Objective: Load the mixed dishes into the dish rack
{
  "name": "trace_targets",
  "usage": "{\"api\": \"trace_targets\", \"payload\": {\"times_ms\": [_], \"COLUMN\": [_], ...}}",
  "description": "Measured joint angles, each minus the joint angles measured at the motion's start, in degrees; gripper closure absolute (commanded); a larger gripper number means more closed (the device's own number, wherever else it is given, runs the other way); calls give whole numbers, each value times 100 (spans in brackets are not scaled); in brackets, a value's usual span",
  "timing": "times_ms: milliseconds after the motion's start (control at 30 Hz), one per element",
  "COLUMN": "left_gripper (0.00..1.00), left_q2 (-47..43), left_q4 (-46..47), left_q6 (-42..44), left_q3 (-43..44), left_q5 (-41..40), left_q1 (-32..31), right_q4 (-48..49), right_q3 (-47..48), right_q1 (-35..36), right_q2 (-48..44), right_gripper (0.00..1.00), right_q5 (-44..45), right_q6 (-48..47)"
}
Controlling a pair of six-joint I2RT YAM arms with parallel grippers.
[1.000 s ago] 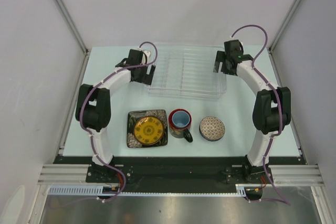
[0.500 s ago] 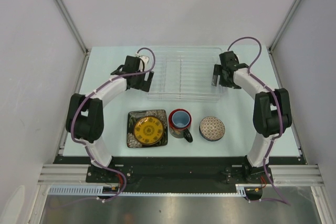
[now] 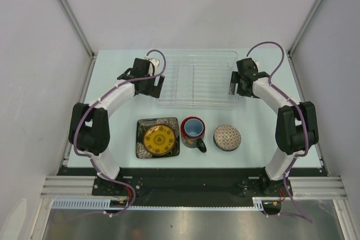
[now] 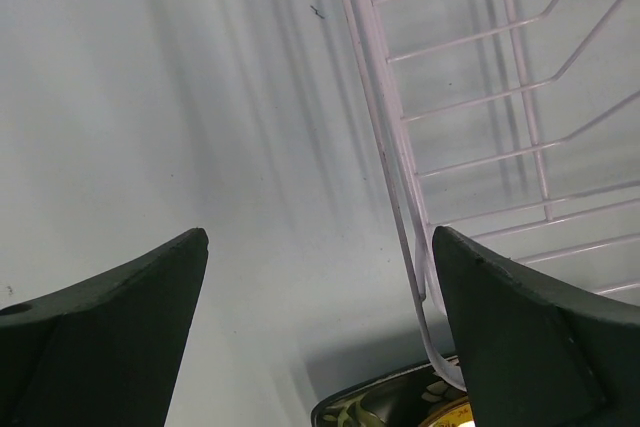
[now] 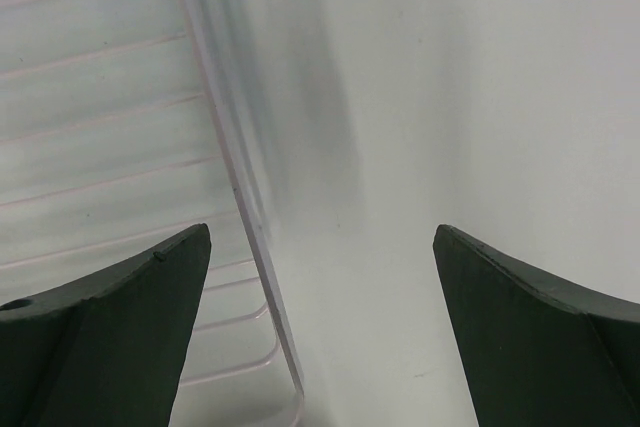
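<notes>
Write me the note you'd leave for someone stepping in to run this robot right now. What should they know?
Left gripper: open, holding nothing, over the left end wall of the dish rack.
Right gripper: open, holding nothing, over the rack's right end wall.
Things: the clear rack sits at the far side of the table, with nothing in it. In a row nearer the arm bases, from left to right, are the square dark plate, the red mug touching the plate's right edge, and the small patterned bowl standing apart.
Done: no dish loaded.
Left: plate, mug and bowl all go into the rack.
</notes>
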Motion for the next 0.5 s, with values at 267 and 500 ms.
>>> {"api": "trace_targets", "payload": {"times_ms": [267,500], "left_gripper": [0,1], "left_q2": [-461,-1471], "left_q4": [-472,-1161], "left_q6": [-22,-48], "left_q3": [745,1204], "left_q5": [-2,693], "left_q1": [33,461], "right_q4": [-81,-647], "right_q3": [-9,-752], "right_q1": [238,1147], "right_q2": [-1156,-2942], "right_gripper": [0,8], "right_q5": [623,229], "right_q6": [223,708]}}
